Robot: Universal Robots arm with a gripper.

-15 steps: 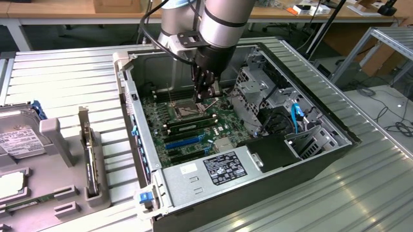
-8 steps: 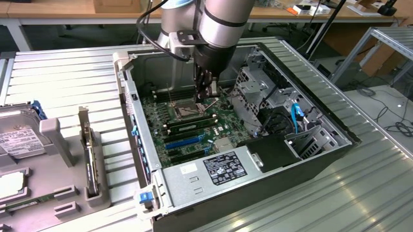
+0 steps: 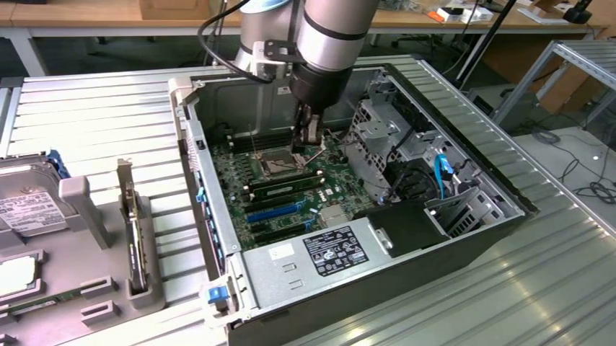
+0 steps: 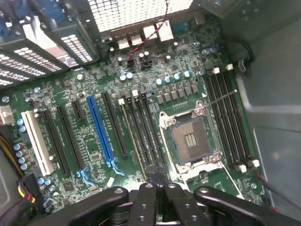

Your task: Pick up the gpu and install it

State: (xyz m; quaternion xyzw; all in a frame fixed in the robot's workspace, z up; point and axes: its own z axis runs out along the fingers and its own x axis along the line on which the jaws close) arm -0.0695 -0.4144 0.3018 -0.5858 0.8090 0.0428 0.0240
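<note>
Closest to the wrist camera, the claw (image 4: 156,172) is showing its black links spread wide while its tips are meeting in the middle, pressed together with nothing between them. It is hanging inside the open computer case (image 3: 500,209), which is lying on its side on the ribbed metal desk (image 3: 97,115) so that the motherboard is facing up for a reach from above.

From the exterior view, the claw (image 3: 309,144) is hovering just over the CPU socket (image 3: 276,164), on the socket's side away from that camera. A memory module, the thin green stick with its row of black chips, is sitting on the opposite side of the socket, just beside it, standing on edge in one of the long slots. In the wrist view the memory module is appearing edge-on as a thin line among the black slots between the CPU socket (image 4: 190,140) and the blue slot (image 4: 101,129). It is looking level along its slot, so I am judging it seated, though I cannot tell whether the end latches are closed.

Well away from the socket, outside the case, the gpu, a dark card (image 3: 132,231), is standing upright in a grey holder on the desk.
</note>
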